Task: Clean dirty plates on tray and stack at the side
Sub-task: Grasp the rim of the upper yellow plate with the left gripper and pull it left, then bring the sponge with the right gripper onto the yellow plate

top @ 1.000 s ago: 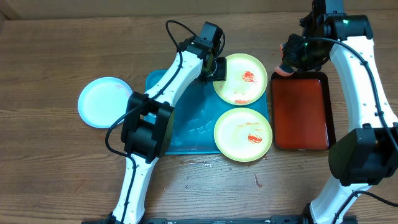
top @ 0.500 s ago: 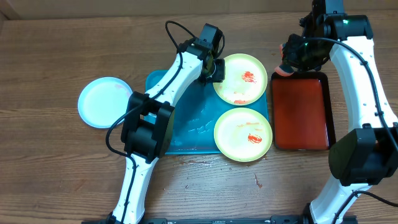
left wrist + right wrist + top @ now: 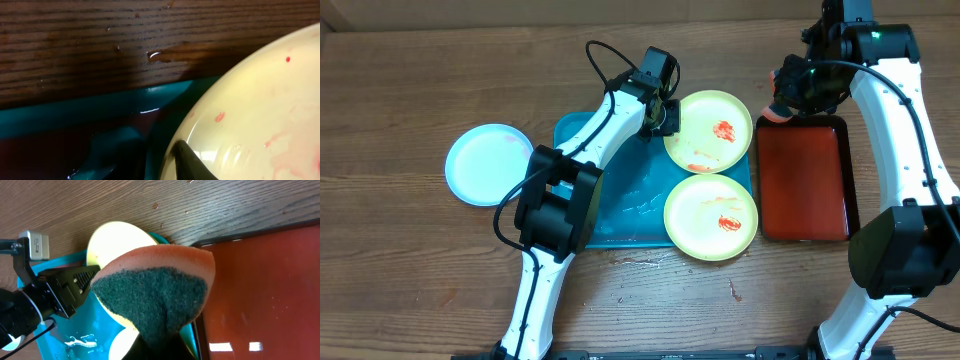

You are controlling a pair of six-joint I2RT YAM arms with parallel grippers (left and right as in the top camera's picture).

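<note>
My left gripper [image 3: 663,113] is closing on the left rim of the upper yellow-green plate [image 3: 710,130], which lies at the far right corner of the turquoise tray [image 3: 610,200]. In the left wrist view one black finger [image 3: 192,164] presses on that plate's inner face [image 3: 260,110]; the other finger shows just outside its rim. A second yellow-green plate [image 3: 711,216] with a red smear lies at the tray's near right corner. The pale blue-white plate [image 3: 488,164] lies on the table, left of the tray. My right gripper [image 3: 785,98] is shut on an orange-and-green sponge [image 3: 155,287] over the red tray's far left corner.
A red tray with a black rim [image 3: 803,180] lies right of the turquoise tray, close to both yellow-green plates. Water shines on the turquoise tray [image 3: 82,341]. Small red specks lie on the wood in front of the trays [image 3: 734,291].
My left gripper has shifted slightly, and the upper yellow-green plate has moved a little to the right with it. The right arm with the sponge has not moved.
</note>
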